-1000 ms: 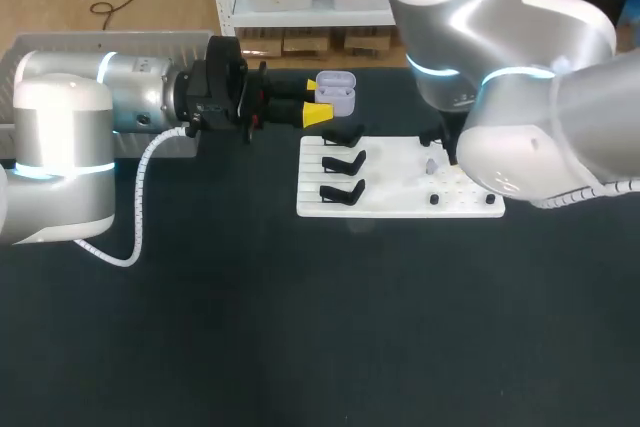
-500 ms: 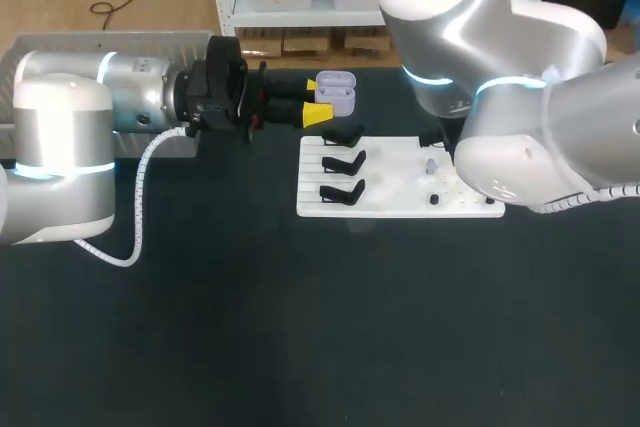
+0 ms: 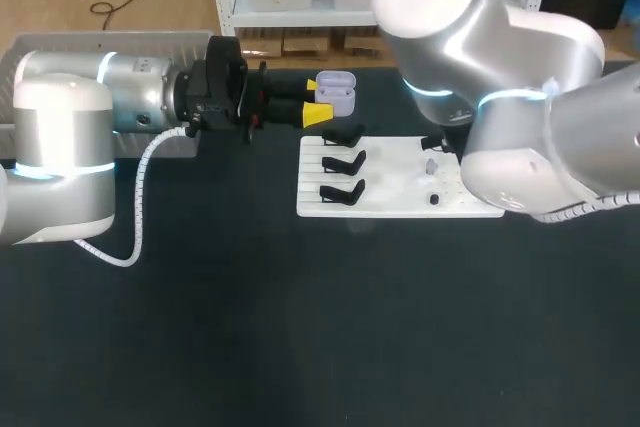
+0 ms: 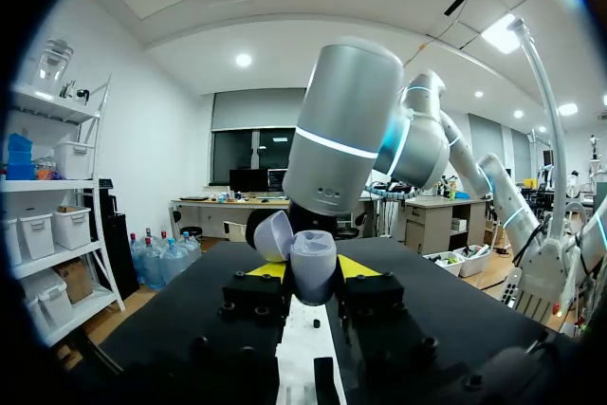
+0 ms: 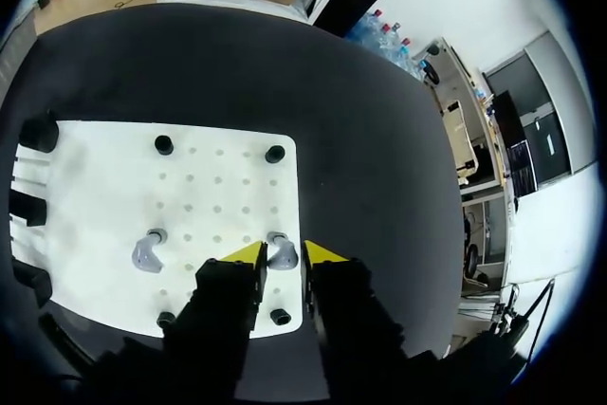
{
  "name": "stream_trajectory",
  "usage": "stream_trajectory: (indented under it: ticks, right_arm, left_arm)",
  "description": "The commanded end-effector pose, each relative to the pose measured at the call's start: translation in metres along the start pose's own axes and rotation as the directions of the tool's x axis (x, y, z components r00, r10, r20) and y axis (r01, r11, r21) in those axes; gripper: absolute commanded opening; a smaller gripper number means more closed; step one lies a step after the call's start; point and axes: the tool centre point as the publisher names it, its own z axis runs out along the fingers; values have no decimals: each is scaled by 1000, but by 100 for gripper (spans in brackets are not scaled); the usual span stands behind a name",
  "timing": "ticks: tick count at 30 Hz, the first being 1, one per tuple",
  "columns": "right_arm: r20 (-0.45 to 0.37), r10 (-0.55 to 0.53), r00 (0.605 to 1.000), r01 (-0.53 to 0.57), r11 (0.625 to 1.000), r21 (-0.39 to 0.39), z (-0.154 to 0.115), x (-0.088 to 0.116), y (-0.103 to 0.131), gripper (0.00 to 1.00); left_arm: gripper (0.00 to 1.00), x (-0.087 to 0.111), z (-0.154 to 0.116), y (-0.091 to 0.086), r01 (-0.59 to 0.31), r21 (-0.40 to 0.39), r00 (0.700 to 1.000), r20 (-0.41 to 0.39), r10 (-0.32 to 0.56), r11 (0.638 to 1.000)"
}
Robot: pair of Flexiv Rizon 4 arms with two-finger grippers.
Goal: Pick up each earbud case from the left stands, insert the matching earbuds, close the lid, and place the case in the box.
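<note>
My left gripper point(image 3: 322, 99) is shut on a lavender earbud case point(image 3: 336, 93), held above the table behind the white board point(image 3: 395, 202), its lid open. In the left wrist view the case point(image 4: 314, 270) sits between the yellow tips of the gripper point(image 4: 313, 272), lid point(image 4: 273, 234) tipped back. My right gripper point(image 5: 283, 255) hangs over the board point(image 5: 104, 187), its fingers narrowly apart around a lavender earbud point(image 5: 282, 252) on its peg. A second earbud point(image 5: 147, 253) stands beside it, seen too in the head view point(image 3: 431, 164). My right arm hides its gripper in the head view.
Three black case stands point(image 3: 343, 162) line the board's left side, seen at the board's edge in the right wrist view point(image 5: 26, 204). Small black pegs point(image 5: 164, 145) dot the board. A grey tray point(image 3: 120, 44) lies behind my left arm. Dark tabletop point(image 3: 300, 327) surrounds the board.
My right arm has shifted slightly over the board and its fingers have narrowed around the earbud. The left arm and the case have not moved.
</note>
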Motion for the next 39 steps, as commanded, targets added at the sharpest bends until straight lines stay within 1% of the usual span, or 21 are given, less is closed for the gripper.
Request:
stream_trajectory:
  ticks: [1,5,9,12,13,14,21,25,28,31,34,35,39]
  right_arm:
    - [10,0,1000,0,1000,2,1,3,-1,22]
    - [6,-4,1000,4,1000,8,3,3,-2,19]
    - [3,-7,1000,7,1000,11,4,3,-2,18]
    - [0,-9,1000,9,1000,11,5,3,-3,11]
    - [0,-9,1000,9,1000,11,5,3,-3,2]
    - [0,-9,1000,9,1000,11,5,3,-3,0]
    - [1,-2,1000,2,1000,4,-7,1,-11,0]
    - [-7,18,1000,-18,1000,-7,-25,-1,-19,0]
    - [-29,39,999,-40,999,-33,-40,-2,-26,0]
    - [-57,66,996,-69,996,-56,-62,-4,-33,0]
    - [-83,109,991,-117,989,-93,-87,-7,-39,0]
    - [-91,126,988,-137,983,-119,-97,-7,-40,0]
    - [-108,168,980,-186,967,-176,-122,-8,-41,0]
  left_arm:
    - [0,0,0,-2,-3,-7,1000,1,3,1000]
    - [0,0,0,-2,-3,-7,1000,1,3,1000]
    - [0,0,0,-2,-3,-7,1000,1,3,1000]
    - [0,0,0,-2,-3,-7,1000,1,3,1000]
    - [0,0,0,-2,-3,-7,1000,1,3,1000]
    - [0,0,0,-2,-3,-7,1000,1,3,1000]
    - [0,0,0,-2,-3,-7,1000,1,3,1000]
    - [0,0,0,-2,-3,-7,1000,1,3,1000]
    - [0,0,0,-2,-3,-7,1000,1,3,1000]
    - [0,0,0,-2,-3,-7,1000,1,3,1000]
    - [0,0,0,-2,-3,-7,1000,1,3,1000]
    - [0,0,0,-2,-3,-7,1000,1,3,1000]
    - [0,0,0,-2,-3,-7,1000,1,3,1000]
